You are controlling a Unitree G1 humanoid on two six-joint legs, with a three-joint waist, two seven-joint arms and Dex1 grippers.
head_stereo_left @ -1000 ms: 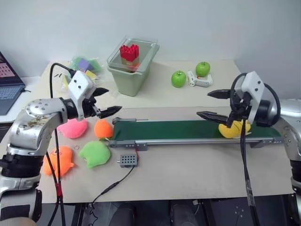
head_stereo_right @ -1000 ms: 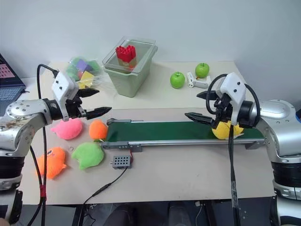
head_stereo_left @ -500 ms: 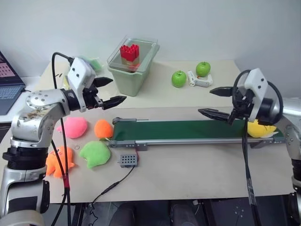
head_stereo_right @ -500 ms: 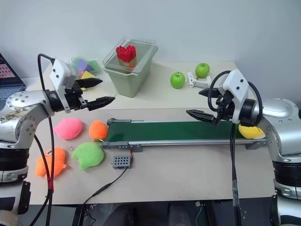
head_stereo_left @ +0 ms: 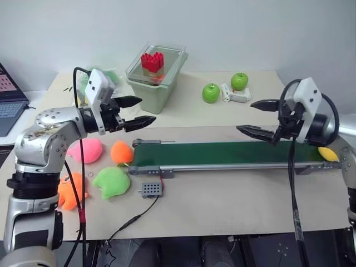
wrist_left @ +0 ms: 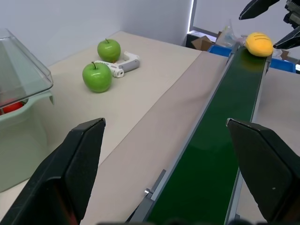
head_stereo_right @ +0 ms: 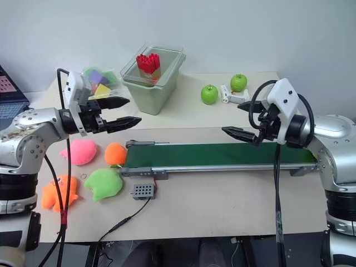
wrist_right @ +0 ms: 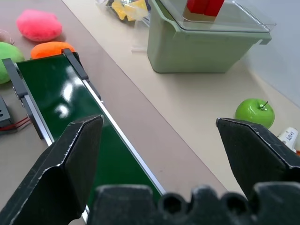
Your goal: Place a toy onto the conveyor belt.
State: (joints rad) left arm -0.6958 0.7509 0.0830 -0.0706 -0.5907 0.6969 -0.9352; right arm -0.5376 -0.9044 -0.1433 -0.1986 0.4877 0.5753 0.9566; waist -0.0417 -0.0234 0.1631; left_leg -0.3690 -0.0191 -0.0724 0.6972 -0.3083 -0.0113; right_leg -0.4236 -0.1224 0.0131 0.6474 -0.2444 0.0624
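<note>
**Toy lies at the far end of the belt, both grippers empty**

The yellow toy (head_stereo_left: 328, 153) lies on the conveyor belt (head_stereo_left: 222, 153), at the end on the robot's right, very near the roller where the green surface finishes. Nothing holds it, so I judge the placing itself is done, and there is a risk that the toy goes off the end if the belt runs in that direction.

The right gripper (head_stereo_left: 257, 117) hangs above the belt, a little to the inner side of the toy and apart from it. Its two fingers stand wide apart and hold nothing, which fits a hand that has let go.

The left gripper (head_stereo_left: 138, 111) is also wide open and empty. It hovers above the table near the belt's other end, pointing along the belt. The pink plush (head_stereo_left: 85, 150), the orange plush (head_stereo_left: 122, 152) and the green plush (head_stereo_left: 112, 182) lie below it, not touched
</note>
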